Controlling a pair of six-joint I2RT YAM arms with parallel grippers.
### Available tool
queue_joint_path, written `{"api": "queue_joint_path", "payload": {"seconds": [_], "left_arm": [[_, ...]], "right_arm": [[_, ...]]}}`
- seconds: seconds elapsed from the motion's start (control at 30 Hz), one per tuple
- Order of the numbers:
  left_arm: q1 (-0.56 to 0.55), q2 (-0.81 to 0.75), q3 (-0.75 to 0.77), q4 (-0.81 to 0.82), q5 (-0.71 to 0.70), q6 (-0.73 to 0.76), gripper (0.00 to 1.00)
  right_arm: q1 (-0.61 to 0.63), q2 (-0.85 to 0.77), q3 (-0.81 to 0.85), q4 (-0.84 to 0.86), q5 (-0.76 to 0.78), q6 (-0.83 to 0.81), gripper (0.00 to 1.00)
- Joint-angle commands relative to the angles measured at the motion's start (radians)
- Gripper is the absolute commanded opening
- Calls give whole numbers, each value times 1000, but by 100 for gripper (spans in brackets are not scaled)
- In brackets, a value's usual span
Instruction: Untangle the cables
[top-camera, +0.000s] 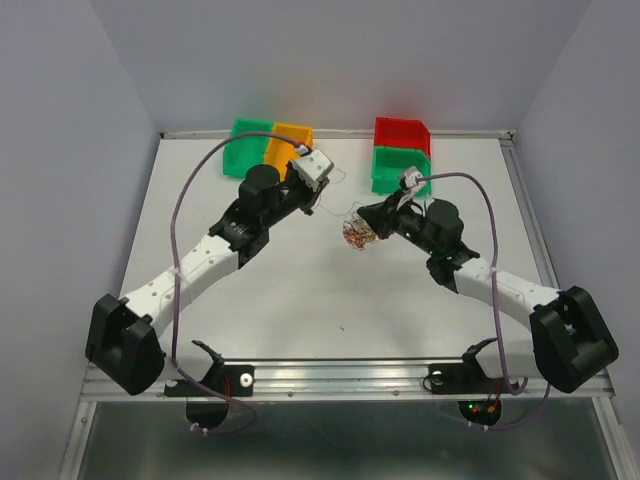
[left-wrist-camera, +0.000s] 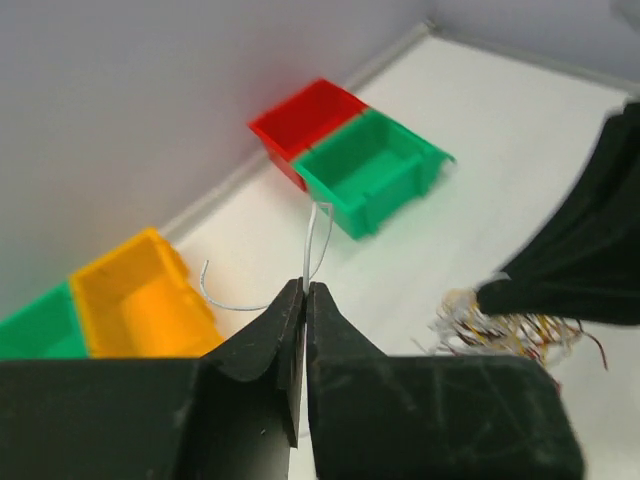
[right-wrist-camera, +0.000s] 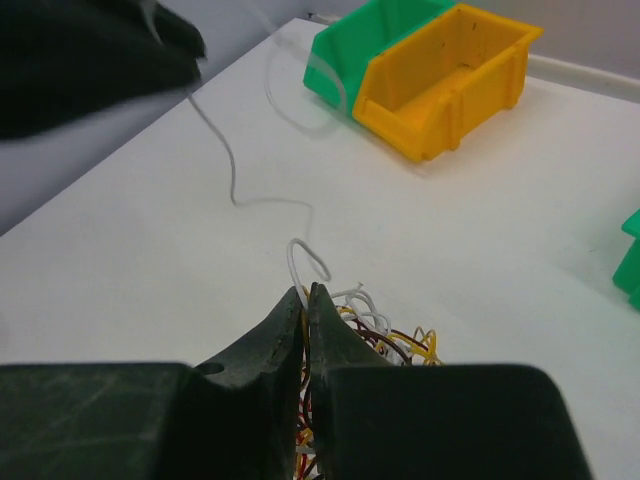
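We find the tangle of cables (top-camera: 357, 235), thin curly orange, yellow and dark wire, near the middle of the smooth white table (top-camera: 300, 300). The right gripper (right-wrist-camera: 305, 298) has its jaws closed on it. One white strand (left-wrist-camera: 318, 235) runs out to the left gripper (left-wrist-camera: 304, 290), whose jaws are narrowed on it. Behind stand an orange bin (right-wrist-camera: 450, 70) and a red bin (left-wrist-camera: 305, 115), both glossy plastic.

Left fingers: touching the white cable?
Touching. Left wrist view: left fingers pinch the white cable, which rises from between their tips.

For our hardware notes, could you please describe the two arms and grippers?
The left arm and right arm have white links between black joints and bulky black bases, each trailed by a purple cord. The left gripper and right gripper have black, scuffed, tapering fingers.
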Motion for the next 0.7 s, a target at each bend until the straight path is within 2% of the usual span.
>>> {"api": "queue_joint_path", "payload": {"seconds": [0.0,0.03,0.1,0.2,0.37,0.67], "left_arm": [[12,40,-11,46,273,-13,39],[12,75,-8,37,311,9,53],[13,111,1,6,383,20,72],[20,163,3,-15,483,52,81],[23,200,-6,-22,540,76,88],[26,327,35,-29,515,98,84]], "right_arm": [[-4,11,130,-102,-38,-48,12],[-4,20,139,-114,-30,-49,13],[-6,63,156,-122,-26,-43,13],[-4,100,176,-116,-44,-19,12],[-4,103,67,33,-49,18,11],[-4,74,9,87,-98,78,13]]}}
